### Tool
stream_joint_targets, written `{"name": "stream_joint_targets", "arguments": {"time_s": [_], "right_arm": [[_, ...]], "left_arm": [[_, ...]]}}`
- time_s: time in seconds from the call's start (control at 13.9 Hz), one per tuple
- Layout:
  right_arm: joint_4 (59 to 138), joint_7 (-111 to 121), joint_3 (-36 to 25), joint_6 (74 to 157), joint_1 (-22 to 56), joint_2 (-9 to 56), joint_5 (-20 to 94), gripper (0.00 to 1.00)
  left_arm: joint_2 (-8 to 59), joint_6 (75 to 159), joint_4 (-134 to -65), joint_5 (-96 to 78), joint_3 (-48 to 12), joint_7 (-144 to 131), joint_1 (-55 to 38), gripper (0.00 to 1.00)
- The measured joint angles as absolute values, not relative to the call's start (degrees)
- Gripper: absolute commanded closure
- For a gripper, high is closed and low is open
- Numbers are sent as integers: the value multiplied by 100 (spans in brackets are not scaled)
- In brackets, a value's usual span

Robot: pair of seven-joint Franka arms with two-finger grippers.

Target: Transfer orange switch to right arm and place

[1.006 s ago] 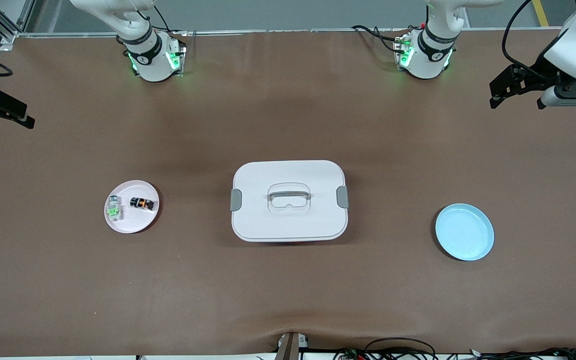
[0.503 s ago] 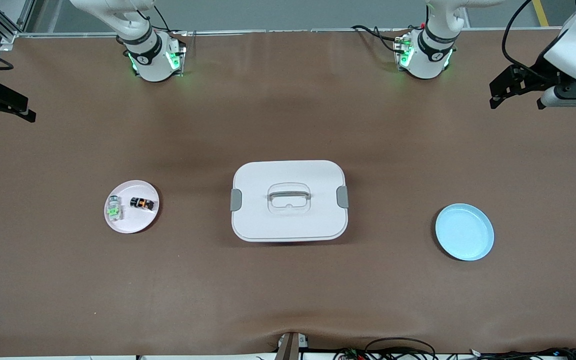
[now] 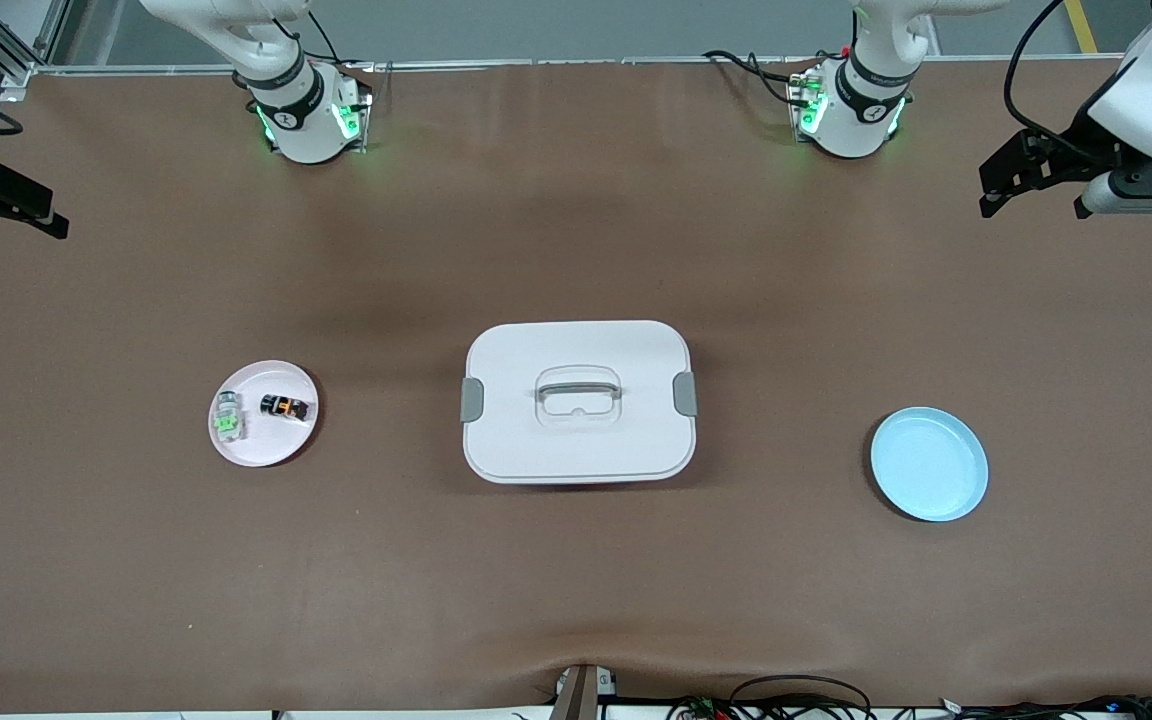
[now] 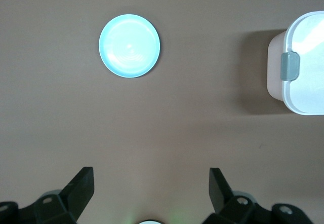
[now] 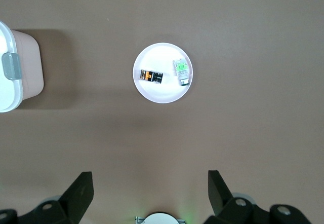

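Orange switch (image 3: 284, 407) lies on the pink plate (image 3: 256, 450) at the right arm's end, just beside the clear-green block (image 3: 228, 417). Right gripper (image 5: 147, 188) hangs high over that end, fingers apart, empty. Left gripper (image 4: 150, 186) waits over its own end near the blue plate (image 3: 929, 463), fingers apart. Risk: switch is tiny, so an off-centre descent could nudge the neighbouring block or pinch the plate rim.

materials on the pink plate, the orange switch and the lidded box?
Pink plate: looks like matte plastic, even colour, no glare. Orange switch: seemingly black plastic housing, translucent orange middle. Lidded box: likely smooth white plastic, moulded handle, grey clips.
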State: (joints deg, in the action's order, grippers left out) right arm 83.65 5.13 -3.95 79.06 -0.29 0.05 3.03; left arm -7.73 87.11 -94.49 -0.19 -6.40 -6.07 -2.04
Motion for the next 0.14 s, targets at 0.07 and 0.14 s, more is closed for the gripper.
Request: {"name": "stream_joint_targets", "arguments": {"time_s": [0.07, 0.14], "right_arm": [[8365, 512, -395, 7906, -29, 5, 303, 0], [8366, 512, -395, 7906, -29, 5, 303, 0]], "left_arm": [[-773, 8711, -9449, -19, -640, -607, -204, 0], [-773, 8711, -9448, -19, -640, -606, -204, 0]]}}
